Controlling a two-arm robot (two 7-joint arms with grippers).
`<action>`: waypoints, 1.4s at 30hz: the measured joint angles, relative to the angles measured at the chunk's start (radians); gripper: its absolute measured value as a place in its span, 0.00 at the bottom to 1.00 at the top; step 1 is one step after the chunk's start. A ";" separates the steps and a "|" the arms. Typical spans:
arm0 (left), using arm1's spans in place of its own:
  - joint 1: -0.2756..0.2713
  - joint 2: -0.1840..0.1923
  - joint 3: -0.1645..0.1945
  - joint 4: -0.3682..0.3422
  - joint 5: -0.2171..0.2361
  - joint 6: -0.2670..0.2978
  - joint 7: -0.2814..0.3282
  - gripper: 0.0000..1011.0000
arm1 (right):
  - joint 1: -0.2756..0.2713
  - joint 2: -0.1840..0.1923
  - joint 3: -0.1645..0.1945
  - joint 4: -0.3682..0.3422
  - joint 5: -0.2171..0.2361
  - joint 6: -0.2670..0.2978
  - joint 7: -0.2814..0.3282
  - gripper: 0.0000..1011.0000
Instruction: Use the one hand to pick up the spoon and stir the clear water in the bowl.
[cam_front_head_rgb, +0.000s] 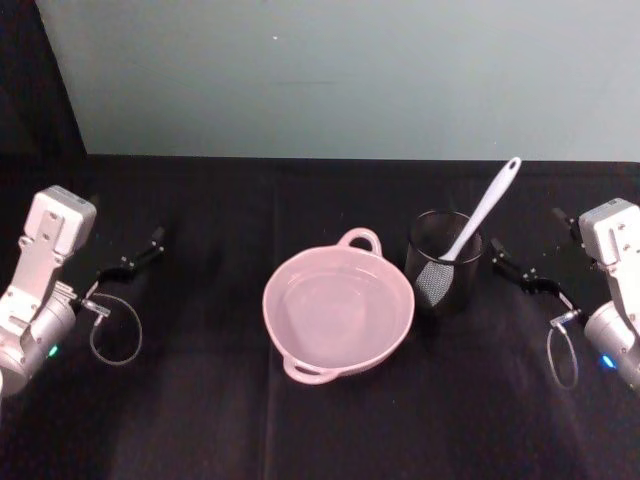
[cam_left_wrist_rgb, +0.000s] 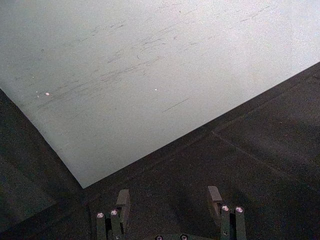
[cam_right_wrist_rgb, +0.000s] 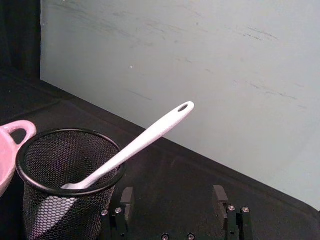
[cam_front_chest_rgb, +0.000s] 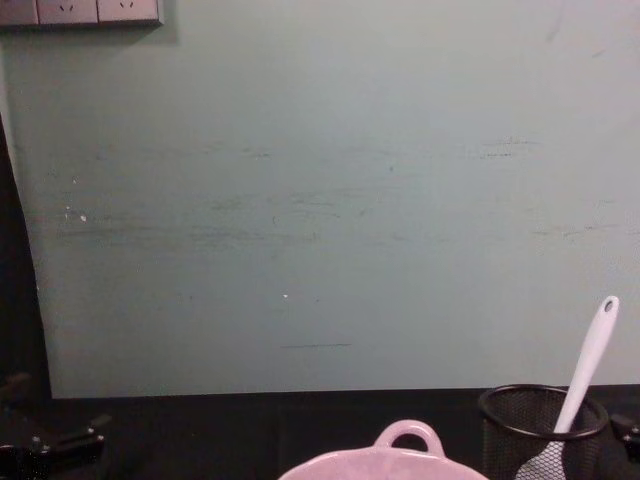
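While the tabletop (cam_front_head_rgb: 200, 420) holds the pink bowl (cam_front_head_rgb: 270, 310) centrally, the mesh cup (cam_front_head_rgb: 465, 285) just right of it props the spoon (cam_front_head_rgb: 481, 212) handle-up, easy reach, I judge, for my right hand (cam_right_wrist_rgb: 172, 200), spread and empty nearby; my left hand (cam_left_wrist_rgb: 168, 197) idles at the left edge, likewise.

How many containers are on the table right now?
2. A pale pink round bowl sits in the middle; a black wire-mesh cup stands close to its right, holding the long white plastic spoon. No others seem hidden.
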 joint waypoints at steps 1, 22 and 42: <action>0.000 0.000 0.000 0.000 0.000 0.000 0.000 1.00 | 0.000 0.000 0.000 0.000 0.000 0.000 0.000 0.99; 0.000 0.000 0.000 0.000 0.000 0.000 0.000 1.00 | 0.000 0.000 0.000 0.000 0.000 0.000 0.000 0.99; 0.000 0.000 0.000 0.000 0.000 0.000 0.000 1.00 | 0.000 0.000 0.000 0.000 0.000 0.000 0.000 0.99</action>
